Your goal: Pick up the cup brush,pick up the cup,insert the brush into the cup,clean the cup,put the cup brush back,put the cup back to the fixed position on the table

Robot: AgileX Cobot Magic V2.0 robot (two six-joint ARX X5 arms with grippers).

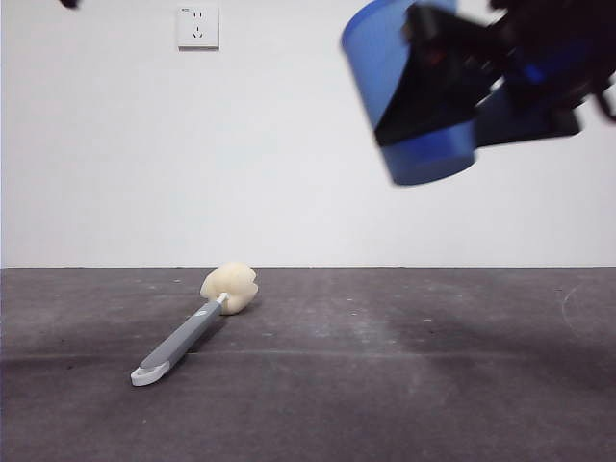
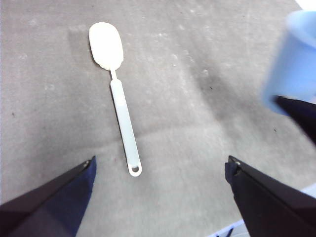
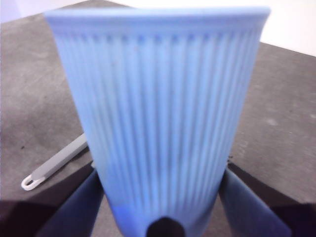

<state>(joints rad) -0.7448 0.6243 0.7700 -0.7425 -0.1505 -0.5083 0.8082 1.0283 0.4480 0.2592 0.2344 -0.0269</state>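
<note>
While the right gripper (image 3: 160, 217) clamps the cup (image 1: 409, 91) tilted, high off the table (image 1: 433, 385), the cup brush (image 1: 197, 322) lies flat beneath the left gripper (image 2: 160, 170), between its spread, empty jaws. That tilted tumbler could slip if the grip loosens during lowering.

- A white wall (image 1: 192, 164) fills the background behind the scene, plain and evenly lit, meeting the dark surface along a straight horizontal line.
- A white wall socket (image 1: 197, 26) sits flat on that wall, high up, well apart from the raised gripper and level with it, far off to its side in the front view.
</note>
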